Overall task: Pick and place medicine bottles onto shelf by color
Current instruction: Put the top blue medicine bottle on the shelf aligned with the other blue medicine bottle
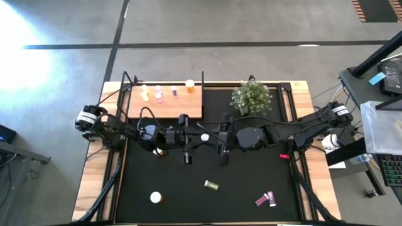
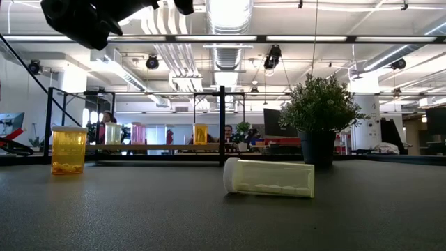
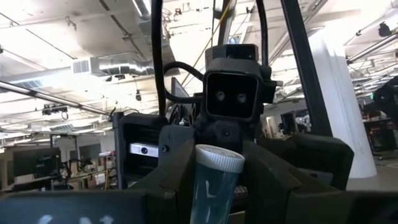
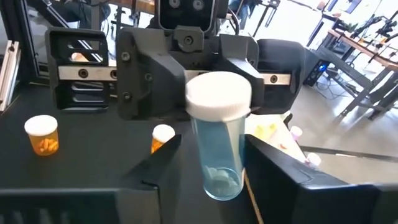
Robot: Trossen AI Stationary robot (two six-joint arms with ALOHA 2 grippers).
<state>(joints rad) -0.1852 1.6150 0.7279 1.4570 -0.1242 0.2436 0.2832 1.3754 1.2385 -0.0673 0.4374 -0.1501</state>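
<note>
We see the blue-teal bottle (image 4: 219,140) mid-mat, clamped in the left gripper (image 1: 188,135), with the right gripper's (image 1: 220,137) fingers around it too; whether they pinch it we cannot tell. The plant (image 1: 251,97) stands at one o'clock, the shelf (image 1: 188,103) at eleven; a yellowish bottle (image 1: 211,185) lies at six.

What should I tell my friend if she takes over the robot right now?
Left end effector: shut on the blue bottle, mid-table.
Right end effector: at that same bottle, facing the left one.
Done: six bottles stand on the shelf.
Left: shelve the blue bottle, then those on the mat: the lying yellowish bottle, the pink bottles, the white-capped bottle and any hidden under the arms.
</note>
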